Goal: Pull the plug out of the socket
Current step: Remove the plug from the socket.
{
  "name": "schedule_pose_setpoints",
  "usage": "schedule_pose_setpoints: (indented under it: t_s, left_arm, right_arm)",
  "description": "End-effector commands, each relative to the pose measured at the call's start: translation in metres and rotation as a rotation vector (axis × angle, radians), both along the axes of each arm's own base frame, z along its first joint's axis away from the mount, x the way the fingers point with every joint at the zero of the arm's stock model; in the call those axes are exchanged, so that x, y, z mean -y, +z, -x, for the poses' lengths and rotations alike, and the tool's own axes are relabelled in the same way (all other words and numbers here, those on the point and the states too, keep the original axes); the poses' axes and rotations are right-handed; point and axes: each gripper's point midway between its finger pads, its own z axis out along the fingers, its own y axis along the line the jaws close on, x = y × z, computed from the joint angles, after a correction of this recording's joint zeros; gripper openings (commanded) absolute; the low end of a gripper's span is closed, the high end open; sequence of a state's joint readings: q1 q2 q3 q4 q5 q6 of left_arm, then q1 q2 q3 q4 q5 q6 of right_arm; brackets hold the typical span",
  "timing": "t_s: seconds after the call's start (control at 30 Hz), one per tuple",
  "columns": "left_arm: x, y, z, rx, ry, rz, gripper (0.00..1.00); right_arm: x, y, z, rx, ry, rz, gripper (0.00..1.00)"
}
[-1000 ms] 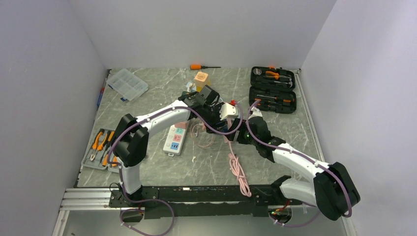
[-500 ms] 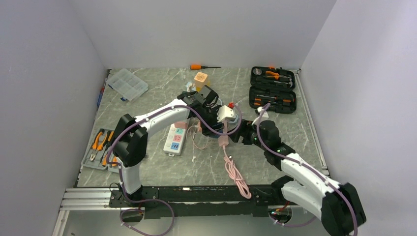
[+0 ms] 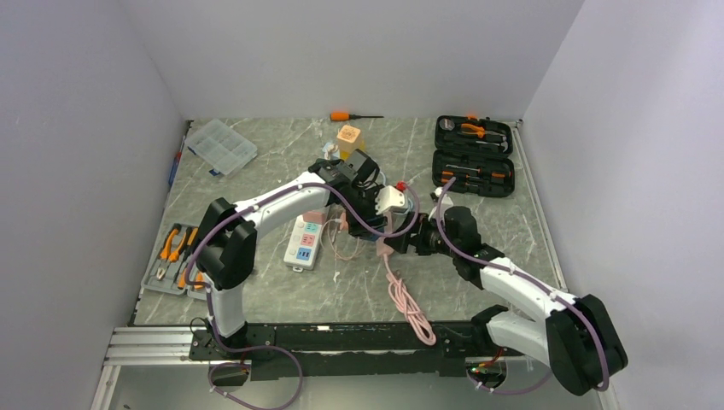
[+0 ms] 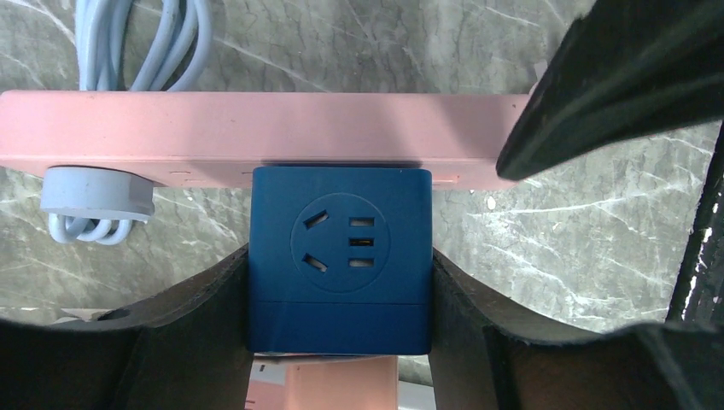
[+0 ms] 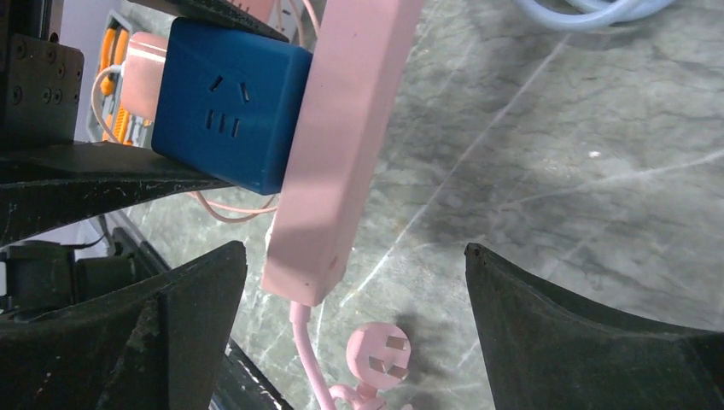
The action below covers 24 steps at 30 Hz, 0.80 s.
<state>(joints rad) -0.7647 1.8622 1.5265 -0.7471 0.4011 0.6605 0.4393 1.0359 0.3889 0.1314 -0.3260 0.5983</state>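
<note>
A grey-green marbled stone-look tabletop (image 3: 359, 282) is enclosed by plain white panel walls (image 3: 359, 51) behind and beside it; evenly lit.

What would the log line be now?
left tool: shut on blue cube adapter; right tool: open at pink power strip end; adapter: flush on strip

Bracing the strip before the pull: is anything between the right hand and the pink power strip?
Nothing visible. The right hand is open, and the pink power strip shows its end in the gap between the fingers. The blue cube, clamped by the left hand, sits on the strip's face. A loose pink plug lies past the strip's end.
</note>
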Motion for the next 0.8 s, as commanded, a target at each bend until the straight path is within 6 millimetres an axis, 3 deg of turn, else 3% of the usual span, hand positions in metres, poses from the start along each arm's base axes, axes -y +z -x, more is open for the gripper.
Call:
schedule_pose_setpoints:
  t_s: [0.0,0.27,0.4,0.63,0.77]
  left_arm:
    - [0.009,0.026,-0.017,0.063,0.053,0.032,0.00]
    - [0.044,0.034,-0.018,0.067,0.024,0.066,0.00]
    - [0.048,0.036,-0.016,0.066,0.023,0.076,0.00]
    - [0.046,0.040,-0.004,0.035,0.020,0.088,0.00]
    - [0.045,0.043,0.002,0.025,0.010,0.087,0.00]
  right_arm:
    - [-0.022,0.021,-0.005,0.066,0.087,-0.108,1.00]
    - [-0.036,0.011,-0.017,0.051,0.108,-0.101,0.99]
    - [-0.042,-0.002,-0.022,0.026,0.108,-0.095,0.94]
    - [-0.049,-0.013,-0.042,0.051,0.085,-0.095,0.73]
    - [-0.054,-0.010,-0.049,0.070,0.090,-0.104,0.50]
